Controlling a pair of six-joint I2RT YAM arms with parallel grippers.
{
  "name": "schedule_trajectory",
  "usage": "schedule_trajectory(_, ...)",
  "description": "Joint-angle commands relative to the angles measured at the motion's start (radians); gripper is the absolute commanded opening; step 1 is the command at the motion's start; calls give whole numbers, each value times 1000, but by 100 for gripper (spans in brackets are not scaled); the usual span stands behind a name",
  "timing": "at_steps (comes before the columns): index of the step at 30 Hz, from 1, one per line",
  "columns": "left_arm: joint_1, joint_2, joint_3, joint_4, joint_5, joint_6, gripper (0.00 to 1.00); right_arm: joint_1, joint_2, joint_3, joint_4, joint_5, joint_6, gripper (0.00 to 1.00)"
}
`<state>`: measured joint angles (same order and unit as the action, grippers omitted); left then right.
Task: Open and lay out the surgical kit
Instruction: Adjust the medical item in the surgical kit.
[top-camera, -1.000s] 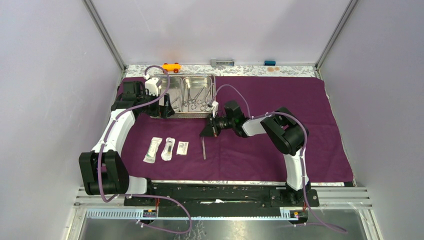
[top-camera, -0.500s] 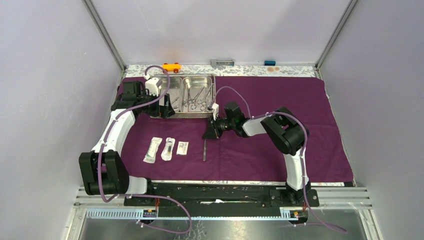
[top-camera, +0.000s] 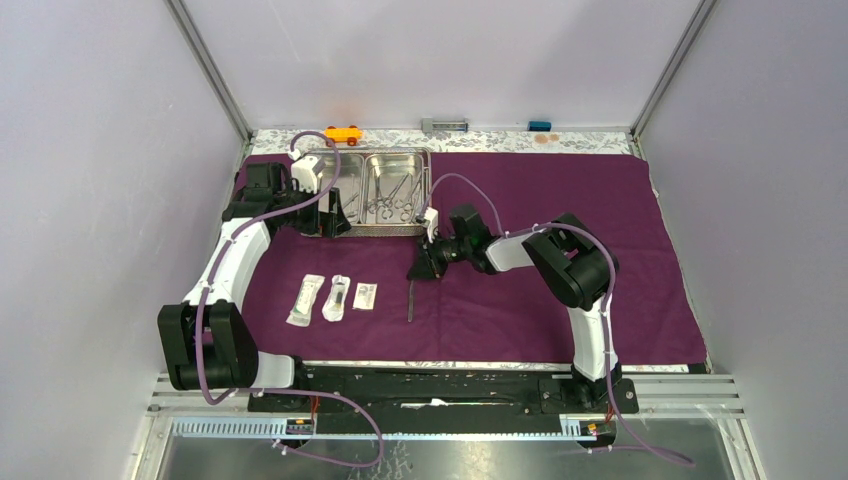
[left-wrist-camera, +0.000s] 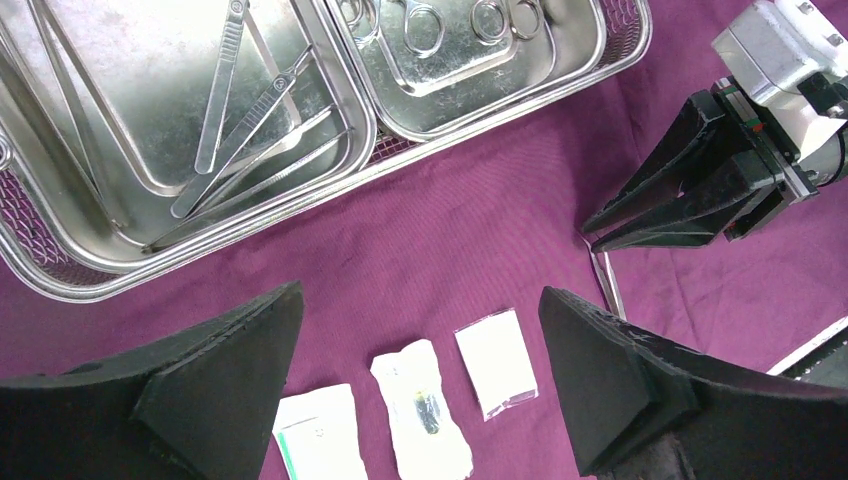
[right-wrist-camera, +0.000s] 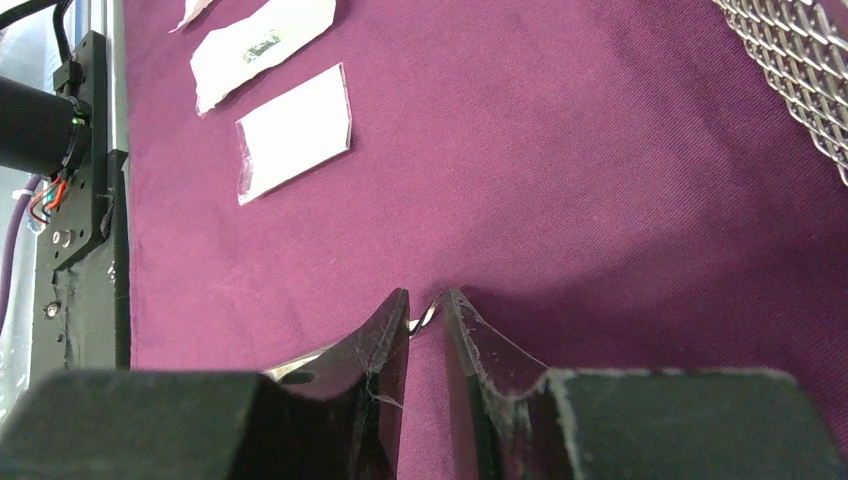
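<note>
Purple cloth (top-camera: 560, 200) covers the counter (top-camera: 590, 142). Right fingers (right-wrist-camera: 385, 340) stand a narrow slit apart, gripping nothing. The tweezers (top-camera: 409, 300) lie flat on the cloth, one end just at those fingertips, long axis running off toward the counter's near edge. Left fingers (left-wrist-camera: 220, 370), spread wide and empty, hover just short of the steel tray (left-wrist-camera: 640, 40). I judge them nearer than the right to the instruments (left-wrist-camera: 250, 110) inside.
</note>
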<state>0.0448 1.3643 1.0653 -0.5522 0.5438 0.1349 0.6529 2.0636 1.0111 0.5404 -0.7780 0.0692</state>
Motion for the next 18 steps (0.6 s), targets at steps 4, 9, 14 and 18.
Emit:
schedule_trajectory(4,5,10,28,12,38,19,99,-27,-50,1,-36,-28,-55,29)
schedule_trajectory(9,6,15,31,8,40,19,99,-38,-53,-2,-36,-70,-65,33)
schedule_trajectory(14,6,15,31,5,40,19,99,-41,-48,-2,-36,-83,-65,34)
schedule_trajectory(18,5,15,32,3,39,21,99,-42,-51,-1,-54,-73,-92,32)
